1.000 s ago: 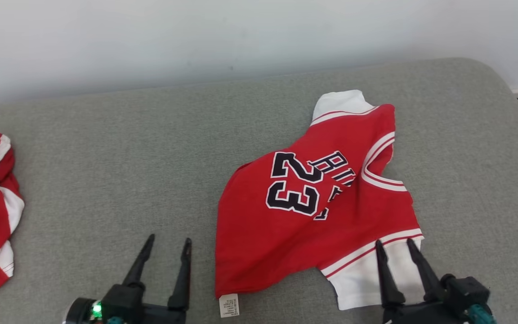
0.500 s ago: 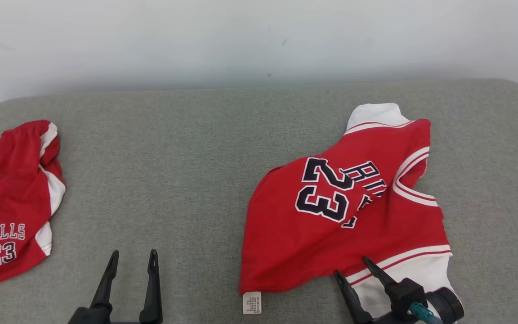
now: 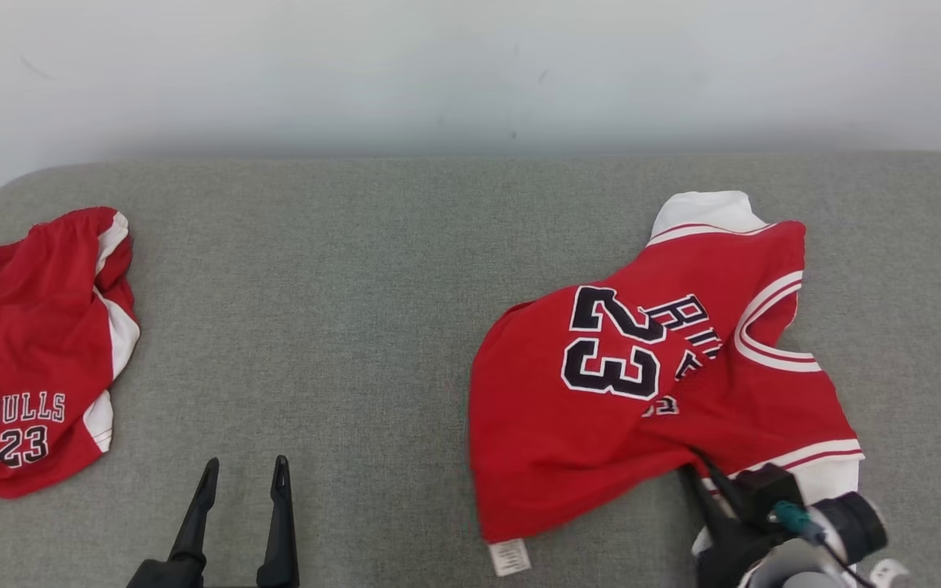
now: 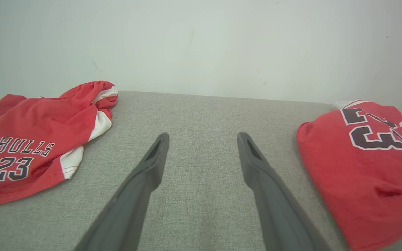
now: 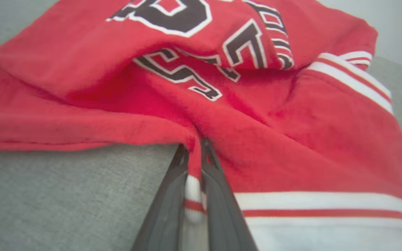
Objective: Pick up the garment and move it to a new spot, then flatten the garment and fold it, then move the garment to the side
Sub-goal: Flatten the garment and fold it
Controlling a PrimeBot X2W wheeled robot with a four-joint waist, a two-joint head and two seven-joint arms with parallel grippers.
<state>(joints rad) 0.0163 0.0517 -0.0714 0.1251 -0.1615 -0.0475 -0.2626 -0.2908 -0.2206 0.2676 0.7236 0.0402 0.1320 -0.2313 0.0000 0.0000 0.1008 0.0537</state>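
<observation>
While my left gripper [image 3: 246, 463] hangs with fingers apart, my right gripper [image 5: 194, 144] pinches the jersey [image 3: 552, 441] edge.

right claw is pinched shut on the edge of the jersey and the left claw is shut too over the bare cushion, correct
One thing is off: the left claw is open, not shut, its jaws standing wide apart over the grey cushion, as the left wrist view shows. The right claw is indeed pinched shut on the edge of the jersey.
</observation>
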